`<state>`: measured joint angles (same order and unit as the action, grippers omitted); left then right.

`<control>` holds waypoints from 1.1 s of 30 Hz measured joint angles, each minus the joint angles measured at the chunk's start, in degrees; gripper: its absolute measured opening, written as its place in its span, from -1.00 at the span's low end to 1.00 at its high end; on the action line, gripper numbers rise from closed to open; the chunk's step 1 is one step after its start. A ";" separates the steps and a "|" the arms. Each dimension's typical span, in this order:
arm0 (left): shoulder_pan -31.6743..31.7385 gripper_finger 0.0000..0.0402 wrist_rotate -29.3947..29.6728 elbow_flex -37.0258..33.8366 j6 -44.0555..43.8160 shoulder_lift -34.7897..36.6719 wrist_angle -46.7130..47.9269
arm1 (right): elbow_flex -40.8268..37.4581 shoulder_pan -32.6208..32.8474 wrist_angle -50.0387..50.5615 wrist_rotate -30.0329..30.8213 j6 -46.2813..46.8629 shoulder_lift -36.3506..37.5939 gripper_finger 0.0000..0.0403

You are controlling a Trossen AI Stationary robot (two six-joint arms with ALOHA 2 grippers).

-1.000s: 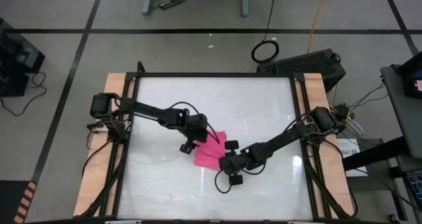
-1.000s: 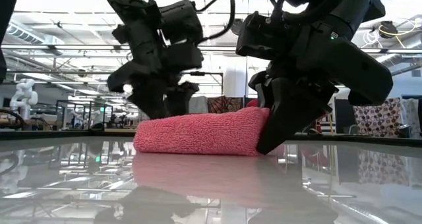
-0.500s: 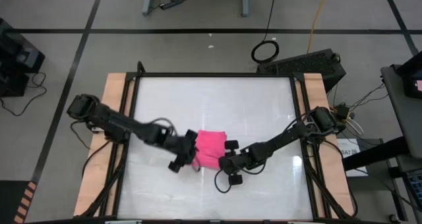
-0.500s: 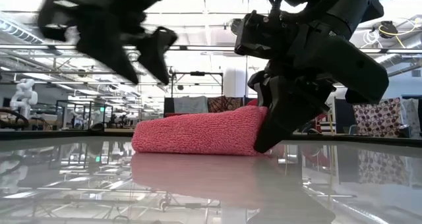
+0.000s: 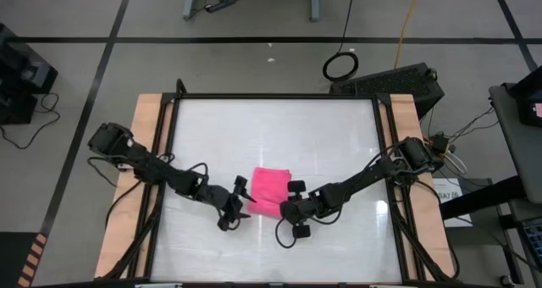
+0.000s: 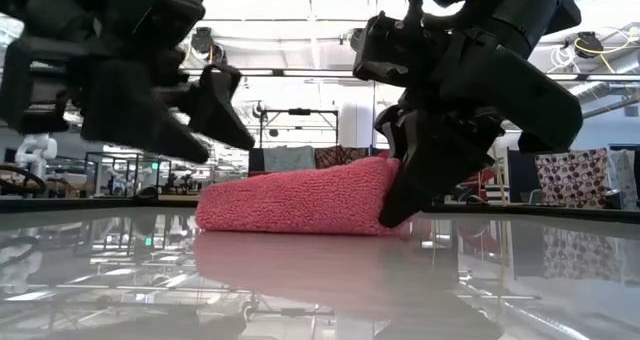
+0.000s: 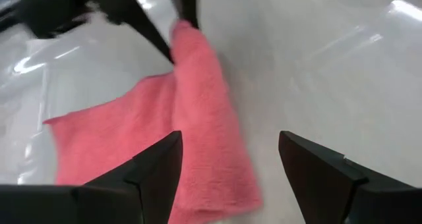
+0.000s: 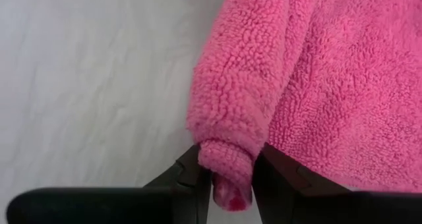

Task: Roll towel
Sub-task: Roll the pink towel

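The bright pink towel (image 5: pixel 271 189) lies on the white table, partly rolled, with a thick roll along its near edge (image 6: pixel 295 195). My right gripper (image 5: pixel 284 205) is at the roll's right end and is shut on it (image 8: pixel 231 184). My left gripper (image 5: pixel 243 200) is open just off the towel's left side, raised a little above the table (image 6: pixel 225 115). In the left wrist view its fingers (image 7: pixel 158 174) stand on either side of the towel's end (image 7: pixel 211 158) and touch nothing. My right gripper pinches the right end of the towel's rolled near edge (image 8: pixel 227 155) between its two fingers (image 8: pixel 188 174). The fingers come slanting down from the table's right and far side. The towel lies on the table, with its flat part spread beyond the roll.
Wooden rails (image 5: pixel 148 110) run along the table's left and right sides. Cables and a dark box (image 5: pixel 398 80) lie on the floor beyond the far edge. Bare table (image 5: pixel 279 127) stretches far and near of the towel.
My left gripper has left the towel's far left part and swung toward the table's near and left side, and is still moving, off the towel's left side. The towel stays on the table, with my right gripper still at its roll.
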<state>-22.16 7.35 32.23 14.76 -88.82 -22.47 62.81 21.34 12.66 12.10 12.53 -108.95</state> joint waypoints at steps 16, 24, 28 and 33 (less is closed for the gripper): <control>2.51 0.23 3.10 1.98 3.26 -14.37 -8.12 | 0.00 -0.04 -2.18 0.00 1.29 0.02 -0.56; 5.19 -0.55 -5.27 1.99 2.43 -15.16 -7.63 | 0.00 0.15 -1.31 -0.06 1.35 0.19 -0.55; 5.58 -0.92 -5.76 2.01 3.74 -15.21 -7.66 | 0.00 1.77 2.74 0.48 0.46 2.15 -0.37; 6.74 -0.90 -8.03 2.03 2.58 -15.25 -7.70 | 0.00 4.16 9.41 2.47 2.75 6.35 0.07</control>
<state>-15.42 -0.68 34.26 17.34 -104.07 -30.17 62.81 25.50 22.07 14.56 15.28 -102.59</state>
